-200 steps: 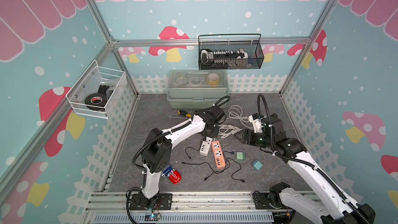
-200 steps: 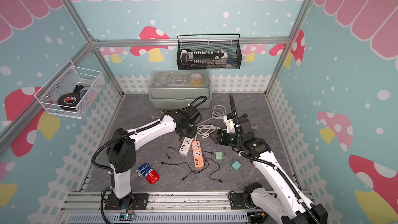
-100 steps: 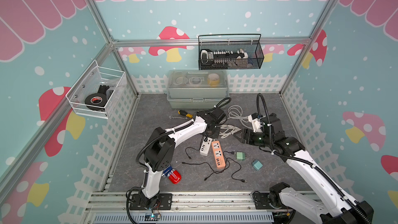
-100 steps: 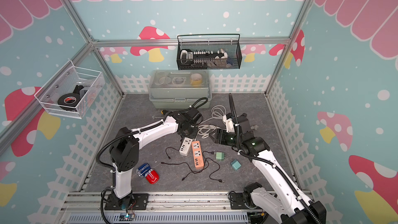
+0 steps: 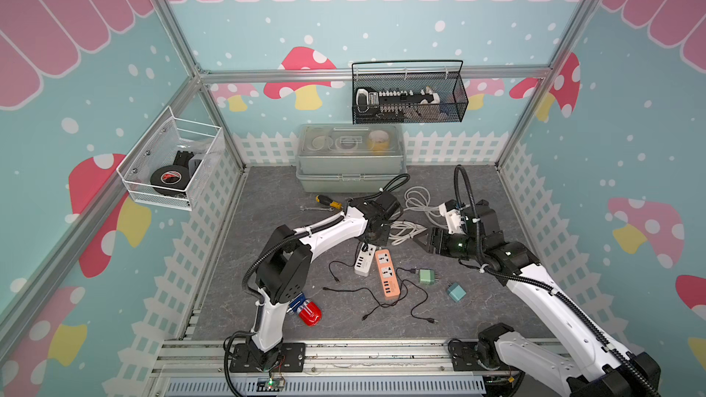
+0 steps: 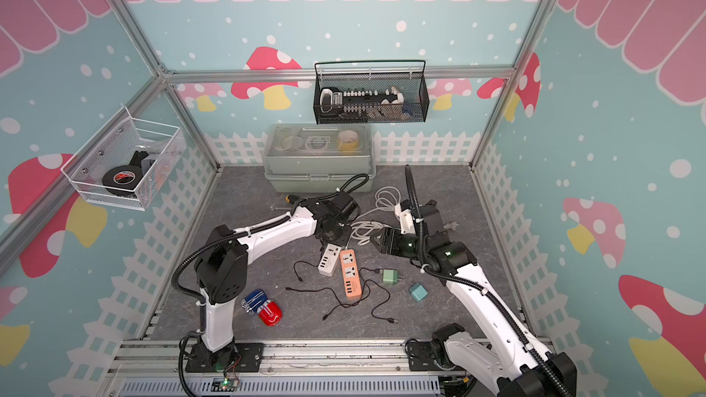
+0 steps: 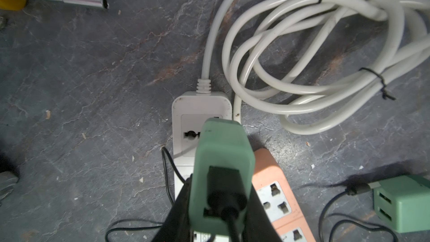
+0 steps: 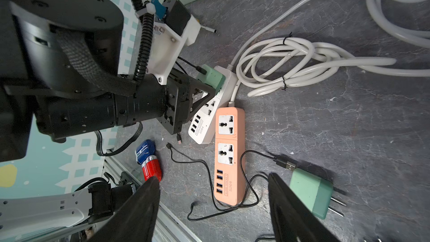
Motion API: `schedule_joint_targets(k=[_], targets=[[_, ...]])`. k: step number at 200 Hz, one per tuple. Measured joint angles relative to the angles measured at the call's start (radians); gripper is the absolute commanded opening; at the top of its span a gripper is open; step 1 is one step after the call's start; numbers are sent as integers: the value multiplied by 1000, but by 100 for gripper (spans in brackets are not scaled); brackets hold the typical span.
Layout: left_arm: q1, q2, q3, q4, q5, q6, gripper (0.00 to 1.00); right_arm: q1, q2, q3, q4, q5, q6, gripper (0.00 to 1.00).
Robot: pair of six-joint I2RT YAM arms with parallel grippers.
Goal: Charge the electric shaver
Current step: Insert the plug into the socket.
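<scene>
The red and blue electric shaver (image 5: 305, 309) (image 6: 263, 307) (image 8: 149, 162) lies on the floor near the left arm's base, with nothing touching it. My left gripper (image 5: 376, 240) (image 7: 220, 196) is shut on a green charger adapter (image 7: 221, 159) (image 8: 210, 77) with a black cable plugged into it. The adapter sits over the socket at the cord end of the white power strip (image 5: 365, 259) (image 7: 186, 112); its prongs are hidden. My right gripper (image 5: 420, 240) (image 8: 212, 176) hangs open and empty above the orange power strip (image 5: 386, 273) (image 8: 229, 154).
A second green adapter (image 5: 427, 276) (image 8: 310, 192) and a teal cube (image 5: 456, 292) lie right of the strips. Thin black cables (image 5: 366, 292) trail across the floor. Coiled white cords (image 5: 405, 229), a screwdriver (image 5: 326, 200) and a grey toolbox (image 5: 349, 158) are behind.
The left arm has barely moved with the green adapter. The right gripper has edged a little to the left, still open.
</scene>
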Motion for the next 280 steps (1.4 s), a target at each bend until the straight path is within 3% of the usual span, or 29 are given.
schedule_joint_targets(k=[280], targets=[[10, 23, 37, -62, 31, -7, 0, 0, 5, 0, 2, 1, 4, 72]])
